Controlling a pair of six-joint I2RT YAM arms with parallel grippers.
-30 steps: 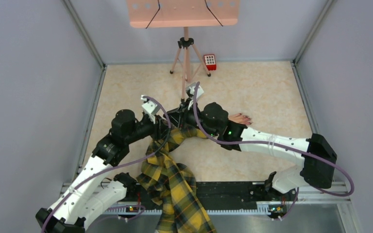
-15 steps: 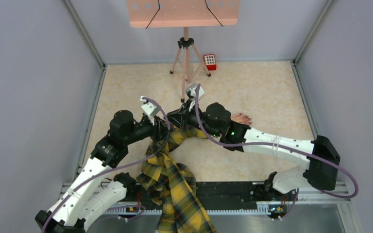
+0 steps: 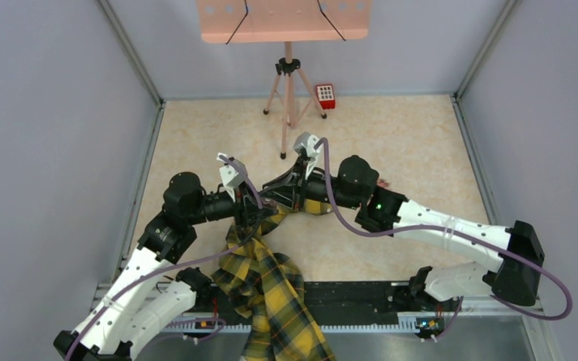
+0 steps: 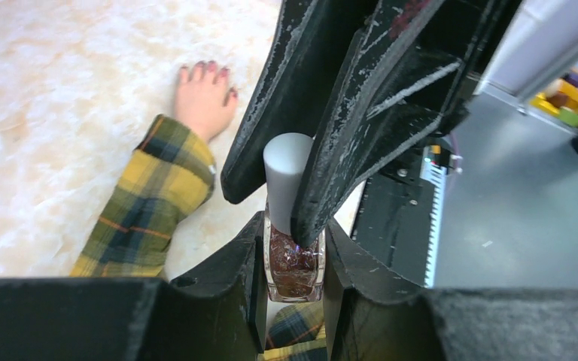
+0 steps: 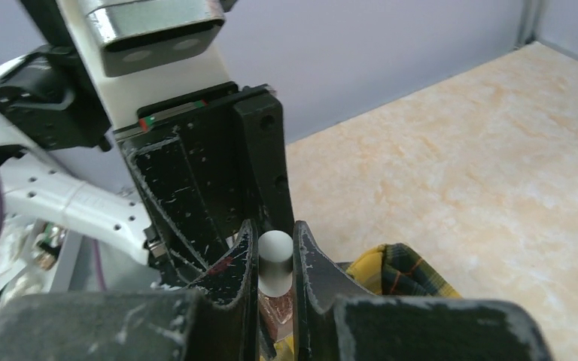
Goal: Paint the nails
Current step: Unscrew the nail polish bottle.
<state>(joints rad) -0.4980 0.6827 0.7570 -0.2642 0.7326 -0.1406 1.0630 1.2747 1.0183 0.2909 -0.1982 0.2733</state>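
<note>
The left gripper (image 4: pixel 292 235) is clenched on the glass body of a nail polish bottle (image 4: pixel 293 263) filled with dark red glittery polish. It holds the bottle upright between its two black fingers. The right gripper (image 5: pixel 275 239) comes in from the opposite side and is clamped on the bottle's pale grey cap (image 4: pixel 284 167). The right fingers cover the bottle's neck, and its base shows between the left fingers.

In the top view the two wrists meet near the middle of the marble-patterned table (image 3: pixel 406 135). They hide the bottle completely there.

The mannequin hand (image 4: pixel 203 101) lies flat on the table to the right of the meeting point, well apart from the bottle. The nails (image 4: pixel 208 69) at its fingertips show dark red, too small to judge their coating. From above, the right forearm covers almost all of the hand, leaving only a sliver at its far edge.

The yellow-black plaid sleeve (image 3: pixel 267 286) runs from the wrist under both arms and drapes over the near edge, cut off by the frame.

At the far side stand a tripod (image 3: pixel 289 83) carrying a pink board (image 3: pixel 282 19), partly cropped, and a small red keypad box (image 3: pixel 325 95).
</note>
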